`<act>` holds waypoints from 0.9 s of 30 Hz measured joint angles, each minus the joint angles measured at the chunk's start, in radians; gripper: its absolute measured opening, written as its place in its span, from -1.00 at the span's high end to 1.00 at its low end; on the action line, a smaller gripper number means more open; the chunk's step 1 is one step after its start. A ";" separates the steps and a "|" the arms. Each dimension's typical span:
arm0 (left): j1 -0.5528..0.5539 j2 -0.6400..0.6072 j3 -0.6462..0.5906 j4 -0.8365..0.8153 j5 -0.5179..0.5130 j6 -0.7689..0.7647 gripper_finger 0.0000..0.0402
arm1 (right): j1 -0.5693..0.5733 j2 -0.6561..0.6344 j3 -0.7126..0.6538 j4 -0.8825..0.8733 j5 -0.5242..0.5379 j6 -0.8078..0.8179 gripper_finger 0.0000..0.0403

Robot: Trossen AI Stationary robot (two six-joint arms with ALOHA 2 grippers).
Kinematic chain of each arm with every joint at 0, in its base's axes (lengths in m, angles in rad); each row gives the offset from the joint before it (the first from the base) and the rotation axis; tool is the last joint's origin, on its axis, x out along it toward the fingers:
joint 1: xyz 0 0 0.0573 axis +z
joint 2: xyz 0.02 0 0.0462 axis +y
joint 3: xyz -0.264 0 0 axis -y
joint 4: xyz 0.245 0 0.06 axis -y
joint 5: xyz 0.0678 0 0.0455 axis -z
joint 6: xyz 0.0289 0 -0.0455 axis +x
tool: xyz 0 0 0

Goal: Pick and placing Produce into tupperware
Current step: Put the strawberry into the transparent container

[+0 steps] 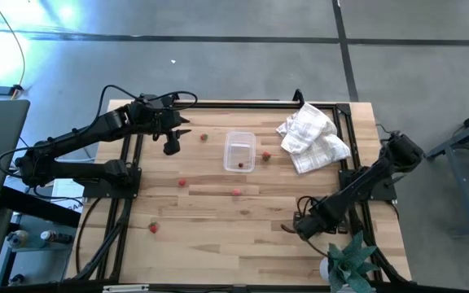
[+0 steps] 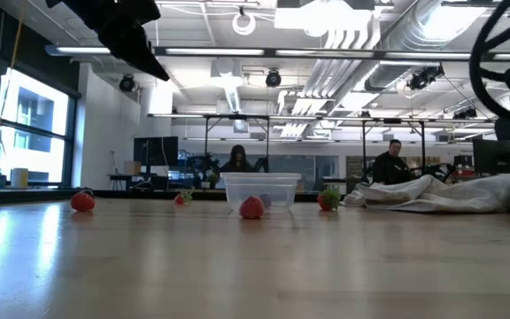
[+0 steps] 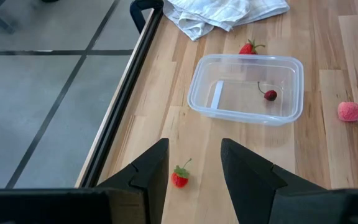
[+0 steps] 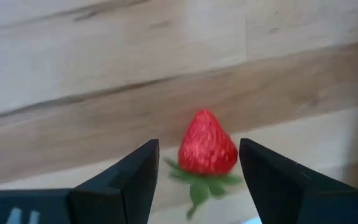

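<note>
The clear tupperware point(image 1: 239, 151) stands mid-table and holds one dark cherry point(image 3: 270, 94). Small red strawberries lie scattered around it, such as one point(image 1: 204, 137) to its left and one point(image 1: 265, 156) to its right. My left gripper point(image 1: 172, 145) hovers open left of the tub, above the table, and a strawberry point(image 3: 179, 177) shows between its fingers in the left wrist view. My right gripper point(image 1: 295, 228) is low at the front right, open, with a strawberry point(image 4: 207, 149) on the wood between its fingers point(image 4: 120, 180), not gripped.
A crumpled white cloth point(image 1: 312, 137) lies at the back right, and a green plant point(image 1: 350, 260) stands at the front right corner. More strawberries lie at the front: point(image 1: 182, 183), point(image 1: 236, 192), point(image 1: 154, 228). A pink ball point(image 3: 349, 111) sits beside the tub. Two people sit far behind.
</note>
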 joint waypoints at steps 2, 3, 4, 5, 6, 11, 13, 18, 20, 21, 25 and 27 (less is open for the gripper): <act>0.000 0.000 0.000 0.000 0.000 0.000 0.32 | 0.001 0.018 0.000 0.002 -0.001 0.001 -0.07; 0.000 0.000 0.000 0.000 0.000 0.000 0.32 | 0.001 0.023 0.000 0.012 -0.008 0.003 -0.07; 0.000 0.000 0.000 0.000 0.000 0.000 0.32 | 0.001 0.026 0.000 0.024 -0.017 0.003 -0.07; 0.000 0.000 0.000 0.000 0.000 0.000 0.32 | 0.000 0.029 0.000 0.034 -0.022 0.004 -0.07; 0.000 0.000 0.000 0.000 0.000 0.000 0.32 | 0.001 0.034 0.000 0.043 -0.022 0.005 -0.07; 0.000 0.000 0.000 0.000 0.000 0.000 0.32 | 0.000 0.053 0.002 0.057 -0.025 0.007 -0.07; 0.000 0.000 0.000 0.000 0.000 0.000 0.32 | 0.000 0.054 0.002 0.058 -0.022 0.007 -0.07; 0.000 0.000 0.000 0.000 0.000 0.000 0.32 | 0.001 0.055 0.002 0.056 -0.015 0.004 -0.07; 0.000 0.000 0.000 0.000 0.000 0.000 0.32 | 0.001 0.055 0.002 0.054 -0.015 0.004 -0.07; 0.000 0.000 0.000 0.000 0.000 0.000 0.32 | 0.001 0.055 0.002 0.053 -0.014 0.004 -0.07; 0.000 0.000 0.000 0.000 0.000 0.000 0.32 | 0.001 0.056 0.002 0.050 -0.007 0.002 -0.07; 0.000 0.000 0.000 0.000 0.000 0.000 0.32 | 0.001 0.056 0.002 0.050 -0.001 0.000 -0.07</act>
